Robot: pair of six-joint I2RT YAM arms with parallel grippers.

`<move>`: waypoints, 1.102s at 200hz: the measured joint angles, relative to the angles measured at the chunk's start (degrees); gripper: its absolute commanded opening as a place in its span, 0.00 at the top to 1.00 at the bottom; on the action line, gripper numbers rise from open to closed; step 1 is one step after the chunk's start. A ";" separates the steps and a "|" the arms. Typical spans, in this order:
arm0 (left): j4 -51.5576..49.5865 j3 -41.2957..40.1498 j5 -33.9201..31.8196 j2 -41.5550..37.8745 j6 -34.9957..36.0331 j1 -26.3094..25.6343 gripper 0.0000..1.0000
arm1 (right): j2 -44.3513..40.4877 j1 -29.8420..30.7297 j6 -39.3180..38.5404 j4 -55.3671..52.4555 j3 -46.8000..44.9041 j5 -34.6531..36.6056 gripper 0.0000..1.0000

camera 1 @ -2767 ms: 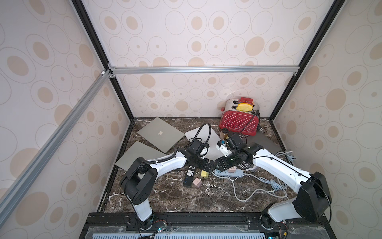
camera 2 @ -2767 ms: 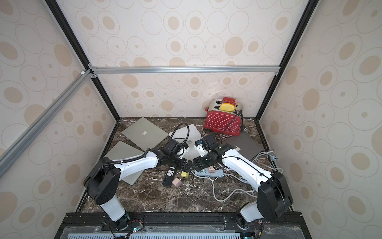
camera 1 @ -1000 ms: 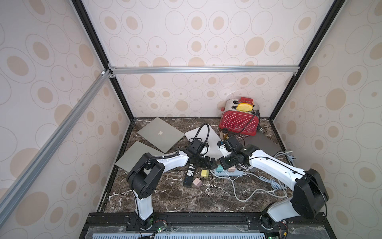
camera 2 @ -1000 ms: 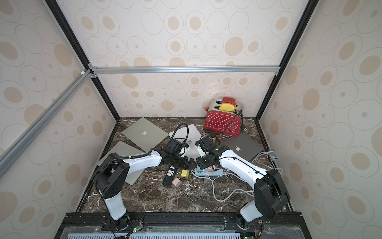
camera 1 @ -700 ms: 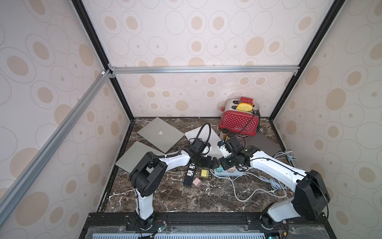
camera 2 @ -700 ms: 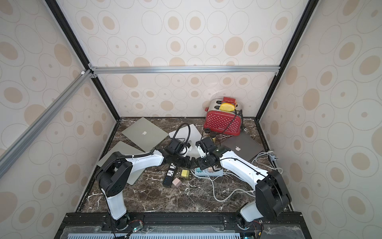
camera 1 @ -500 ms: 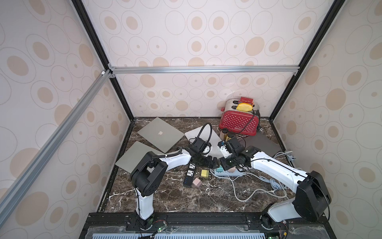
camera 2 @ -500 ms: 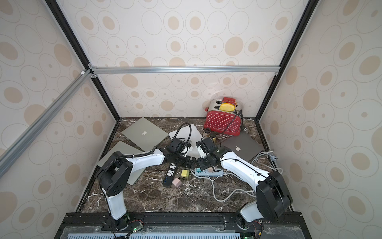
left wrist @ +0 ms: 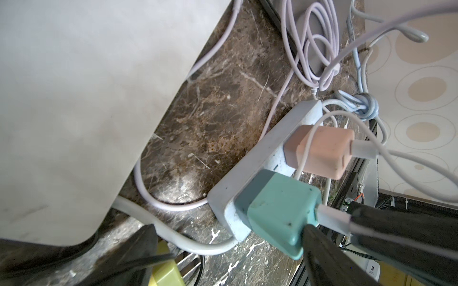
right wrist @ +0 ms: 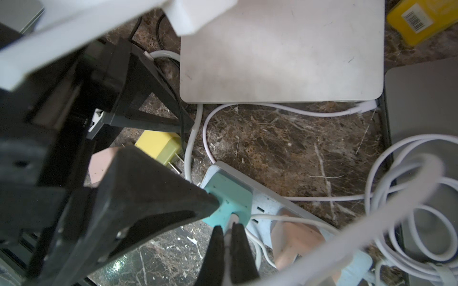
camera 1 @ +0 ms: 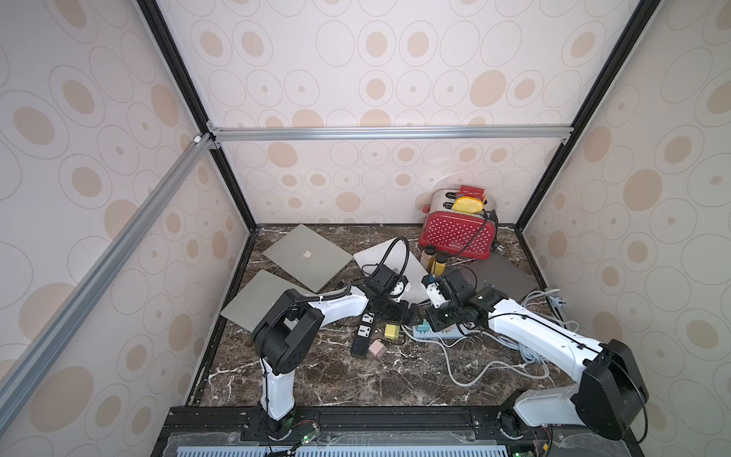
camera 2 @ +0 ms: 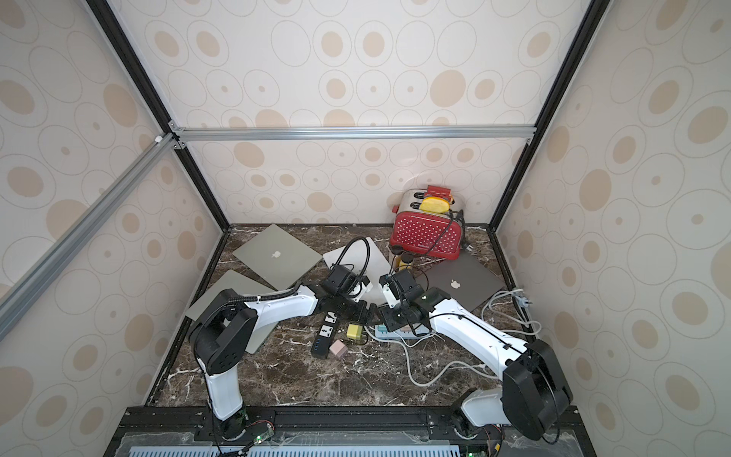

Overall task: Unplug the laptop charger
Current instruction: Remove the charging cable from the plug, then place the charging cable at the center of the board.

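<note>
Teal charger (right wrist: 230, 200) seated in the pale blue power strip (right wrist: 270, 198), both grippers at it.
The right gripper (right wrist: 228, 231) is clenched on the white cable (left wrist: 332, 216) just where it leaves the charger. The left gripper (left wrist: 228, 232) stands wide apart, one finger (right wrist: 148, 198) touching the charger's side, grasping nothing. In both top views the charger lies just below the middle of the frame, its strip on the dark marble table (camera 1: 356, 376).

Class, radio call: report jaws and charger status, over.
Left gripper jaws open, one against teal charger. Right gripper jaws shut on its cable. Charger plugged into strip. Pink charger alongside.
</note>
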 measured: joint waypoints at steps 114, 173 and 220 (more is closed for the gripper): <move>3.69 -1.64 0.74 0.07 -1.88 0.04 0.08 | 2.99 5.51 1.27 -6.38 11.34 11.32 1.00; 6.08 -5.03 -1.03 -2.71 -1.51 -1.14 0.03 | 3.96 -7.54 -2.38 -4.63 7.23 7.02 0.97; 6.01 -4.94 -2.32 -3.37 -0.68 -1.31 0.01 | 16.17 -9.92 -6.56 -0.24 9.16 2.95 0.81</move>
